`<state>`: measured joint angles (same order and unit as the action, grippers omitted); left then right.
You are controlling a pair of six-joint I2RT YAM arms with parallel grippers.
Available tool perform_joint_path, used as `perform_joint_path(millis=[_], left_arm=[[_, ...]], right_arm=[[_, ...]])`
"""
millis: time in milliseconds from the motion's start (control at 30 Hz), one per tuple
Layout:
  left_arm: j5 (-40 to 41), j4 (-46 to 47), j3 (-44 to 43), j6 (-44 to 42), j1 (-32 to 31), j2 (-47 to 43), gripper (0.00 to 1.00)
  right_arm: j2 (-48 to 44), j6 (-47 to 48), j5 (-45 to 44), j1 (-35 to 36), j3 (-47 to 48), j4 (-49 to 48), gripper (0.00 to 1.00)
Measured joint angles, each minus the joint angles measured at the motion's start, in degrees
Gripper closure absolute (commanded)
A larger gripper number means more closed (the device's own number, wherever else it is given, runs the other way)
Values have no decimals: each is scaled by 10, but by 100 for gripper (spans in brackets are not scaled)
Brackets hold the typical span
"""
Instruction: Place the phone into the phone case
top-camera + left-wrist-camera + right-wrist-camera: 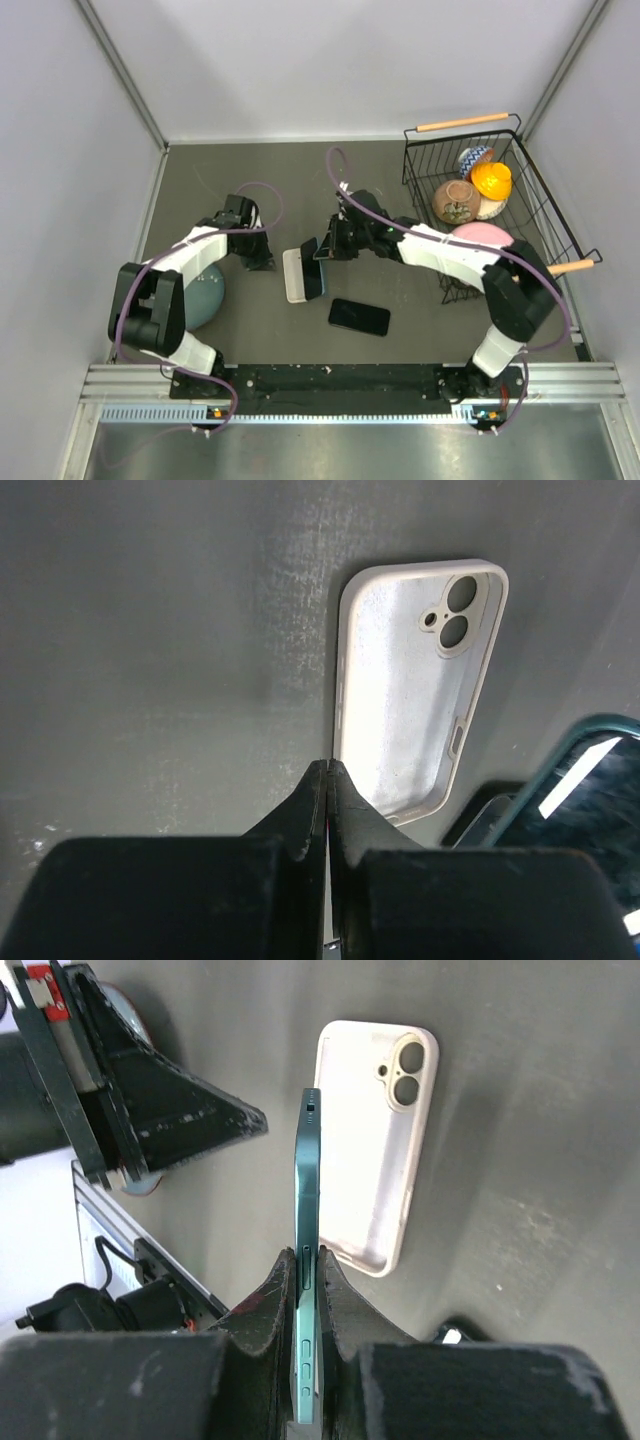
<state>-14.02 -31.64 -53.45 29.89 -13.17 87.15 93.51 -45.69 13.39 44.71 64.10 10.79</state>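
right gripper (308,1260): grips phone (307,1170) on edge, by case's (372,1160) right | left gripper (328,770): closed, empty, left of case

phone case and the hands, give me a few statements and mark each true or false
1. The phone case lies empty on the table. True.
2. The right hand holds the teal phone on its edge. True.
3. The left hand grips the phone case. False: it is shut on nothing, at the case's edge.
4. The black phone sits inside the case. False: it lies on the table, apart from it.
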Motion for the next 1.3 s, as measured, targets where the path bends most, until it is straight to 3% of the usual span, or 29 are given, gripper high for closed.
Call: perform_joint_path(millis=[533,1300], left_arm=[[-18,50,40,7,0,53,100],[-72,106,69,30,0,52,100]], right_arm=[[159,-12,28,12,91,0,100],[188,-55,76,-25,83,-78,100]])
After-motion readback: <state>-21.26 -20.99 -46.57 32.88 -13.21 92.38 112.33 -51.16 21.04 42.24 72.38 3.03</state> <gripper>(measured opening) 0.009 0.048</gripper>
